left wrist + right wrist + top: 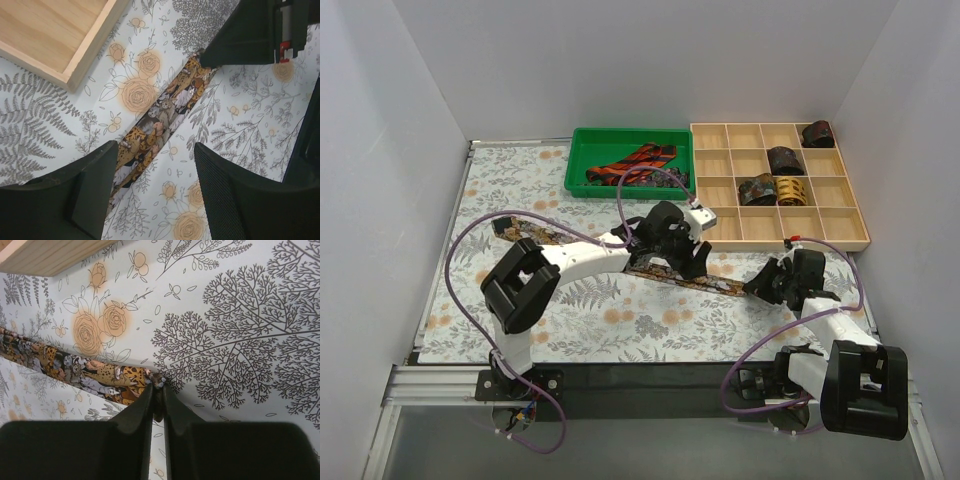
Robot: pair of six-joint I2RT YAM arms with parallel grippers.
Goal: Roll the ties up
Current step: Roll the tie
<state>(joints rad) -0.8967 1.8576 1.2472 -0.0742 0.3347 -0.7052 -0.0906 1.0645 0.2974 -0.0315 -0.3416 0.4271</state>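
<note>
Covering the table: a pale floral cloth (570, 330); everything else sits on it.
Wooden tray (800, 244): at the far right corner, divided into compartments, most of them bare.
Green bin (578, 160): on the far edge, just left of the tray, with a red-black striped tie (638, 163) lying loose inside.
Flat tie (715, 283): stretched diagonally across the middle of the cloth, from the left side down toward the near right. It is narrow and dark, crowded with a brown-gold animal print, and no coil has been started.
Left gripper (156, 175): over the tie's middle stretch, fingers wide apart either side of the fabric, holding nothing.
Right gripper (157, 395): fingers pinched nearly together on the tie's tip, toward the right edge.
Rolled ties (785, 159): four small coils in separate tray compartments.
Step in hand: by my reading, starting the roll from the pinched end.
Doing it well: pinch the tie alone, not the cloth beneath. Make the first turn tight and square to the strip so the coil doesn't go lopsided. The left fingers could hold the strip straight.
</note>
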